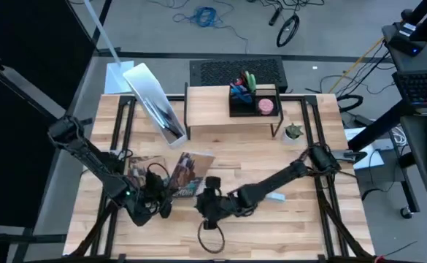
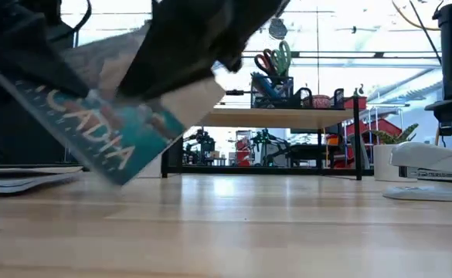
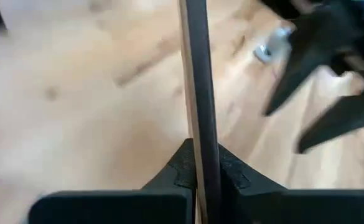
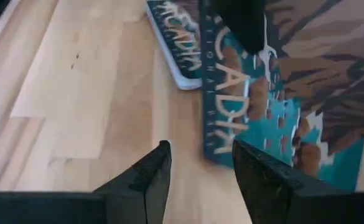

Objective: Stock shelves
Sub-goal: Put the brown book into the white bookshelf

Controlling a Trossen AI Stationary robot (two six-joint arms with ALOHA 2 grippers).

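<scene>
The low light-wood riser shelf on thin black legs [image 1: 220, 109] stands at the far middle of the pale wooden surface [image 1: 286, 219], carrying a small black organizer tray [image 1: 253, 101] of scissors and pens on its right half. Just left of the shelf a tall white magazine file box [image 1: 153, 102] stands upright, and at the shelf's right front corner sits a small green potted plant [image 1: 293, 131]. In front of the shelf, well toward the near edge, a teal and brown "Acadia" book [image 1: 186, 175] is lifted off the surface at a tilt; a second copy [image 4: 175, 46] lies flat beside it. The left gripper [image 3: 200, 168], in front of the shelf and left of centre, has its fingers clamped on the book's thin edge. The right gripper [image 4: 200, 168], in front of the shelf near the middle, has its fingers parted and holding nothing, pointed at the book's cover.
</scene>
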